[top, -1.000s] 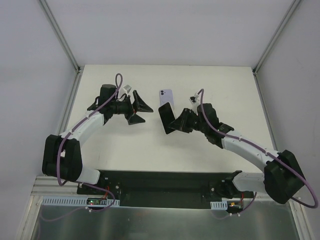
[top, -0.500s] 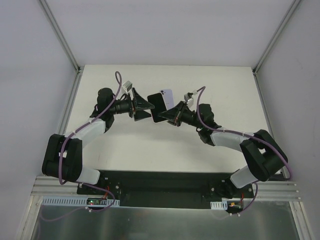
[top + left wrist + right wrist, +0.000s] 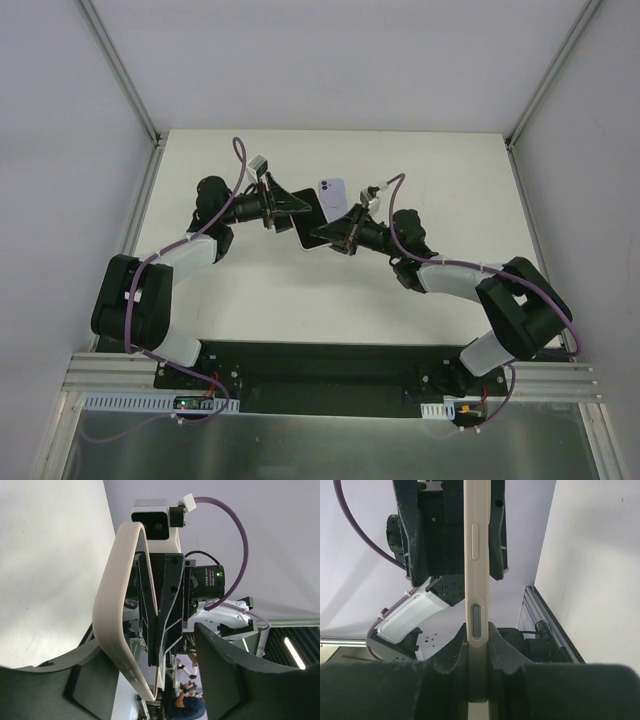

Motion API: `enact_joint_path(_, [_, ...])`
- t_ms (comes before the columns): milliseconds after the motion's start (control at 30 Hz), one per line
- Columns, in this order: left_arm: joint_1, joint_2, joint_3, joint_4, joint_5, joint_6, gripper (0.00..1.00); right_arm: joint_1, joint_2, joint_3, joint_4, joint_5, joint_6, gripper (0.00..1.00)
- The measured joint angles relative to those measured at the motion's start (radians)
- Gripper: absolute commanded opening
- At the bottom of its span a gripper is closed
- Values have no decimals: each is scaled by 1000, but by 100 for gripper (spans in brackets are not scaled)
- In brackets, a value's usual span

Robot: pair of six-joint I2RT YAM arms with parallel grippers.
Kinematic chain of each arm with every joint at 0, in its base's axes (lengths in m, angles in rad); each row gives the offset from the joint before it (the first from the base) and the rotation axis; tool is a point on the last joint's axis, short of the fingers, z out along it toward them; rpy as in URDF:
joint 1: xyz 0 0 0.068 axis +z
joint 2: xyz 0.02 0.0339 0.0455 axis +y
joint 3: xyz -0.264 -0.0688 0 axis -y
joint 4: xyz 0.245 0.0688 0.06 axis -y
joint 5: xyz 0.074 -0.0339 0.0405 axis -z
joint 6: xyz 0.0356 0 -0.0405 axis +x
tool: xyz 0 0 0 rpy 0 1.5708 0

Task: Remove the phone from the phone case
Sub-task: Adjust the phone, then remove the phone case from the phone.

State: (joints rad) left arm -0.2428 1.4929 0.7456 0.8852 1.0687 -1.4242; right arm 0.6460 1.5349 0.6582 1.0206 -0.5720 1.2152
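Observation:
A phone in a cream case (image 3: 312, 230), dark screen up, is held in the air over the table's middle. My right gripper (image 3: 337, 233) is shut on its right end. In the right wrist view the case (image 3: 477, 555) is edge-on, with my right gripper (image 3: 477, 637) clamped on both faces. My left gripper (image 3: 293, 208) is open, with its jaws on either side of the case's left end. In the left wrist view my left gripper (image 3: 150, 647) straddles the cream rim (image 3: 111, 615), which is close to one finger and well apart from the other.
A purple phone (image 3: 332, 190) lies camera side up on the white table (image 3: 440, 170), just behind the two grippers. Both arms reach in towards the table's middle. White walls stand at the back and at both sides.
My right gripper carried the cased phone left and tilted it flatter. My left gripper rose, and its open jaws now sit around the case's left end.

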Motion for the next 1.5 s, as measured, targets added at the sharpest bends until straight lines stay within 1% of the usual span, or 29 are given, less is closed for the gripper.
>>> enact_joint_path(33, [0, 2, 1, 6, -3, -8, 48, 2, 1, 0, -1, -2, 1, 1])
enact_joint_path(67, [0, 5, 5, 16, -3, -18, 42, 3, 2, 0, -1, -4, 1, 1])
enact_joint_path(200, [0, 13, 20, 20, -3, -34, 38, 4, 2, 6, 16, -5, 0, 1])
enact_joint_path(267, [0, 13, 21, 20, -3, -35, 27, 4, 2, 6, 19, -5, -1, 1])
enact_joint_path(300, [0, 13, 21, 20, -3, -35, 13, 4, 2, 6, 22, -4, -1, 2])
enact_joint_path(333, [0, 13, 21, 15, -4, -34, 4, 4, 2, 6, 25, -4, -2, 1])
enact_joint_path(367, [0, 14, 21, 13, -5, -38, 0, 4, 2, 7, 29, -5, -3, 1])
enact_joint_path(400, [1, 16, 21, 11, -5, -33, 0, 4, 1, 10, 37, -5, -3, 4])
enact_joint_path(433, [2, 18, 21, 17, -6, -34, 0, 4, 0, 13, 30, -4, -9, 23])
enact_joint_path(467, [2, 18, 21, 15, -6, -32, 0, 4, 0, 13, 23, -5, -15, 37])
enact_joint_path(500, [2, 20, 21, 14, -5, -30, 0, 4, -3, 14, 14, -4, -21, 45])
enact_joint_path(533, [1, 21, 21, 9, -5, -31, 0, 5, -10, 16, -9, -1, -35, 58])
enact_joint_path(600, [-5, 21, 21, -3, -5, -29, 0, 11, -35, 16, -86, 8, -84, 72])
enact_joint_path(633, [-7, 21, 21, -12, -5, -25, 0, 14, -64, 16, -156, 20, -126, 80])
enact_joint_path(667, [-7, 21, 21, -18, -4, -22, 0, 16, -82, 16, -190, 29, -147, 82])
enact_joint_path(733, [-7, 21, 21, -39, -4, -10, 0, 19, -171, 19, -364, 74, -253, 85])
enact_joint_path(833, [-7, 20, 23, -83, -5, 17, 0, 21, -344, 48, -636, 174, -411, 86])
enact_joint_path(933, [-7, 19, 31, -123, -5, 39, 0, 21, -463, 96, -809, 260, -523, 85])
enact_joint_path(1000, [-7, 18, 39, -131, -5, 49, 0, 21, -505, 134, -902, 302, -580, 85])
enact_joint_path(1100, [-7, 16, 53, -143, -6, 56, 0, 21, -511, 169, -987, 331, -631, 84])
enact_joint_path(1267, [-7, -2, 69, -172, -7, 72, 0, 26, -478, 172, -1097, 360, -676, 84])
enact_joint_path(1500, [-7, -15, 71, -199, -7, 89, 0, 31, -453, 186, -1159, 383, -706, 83])
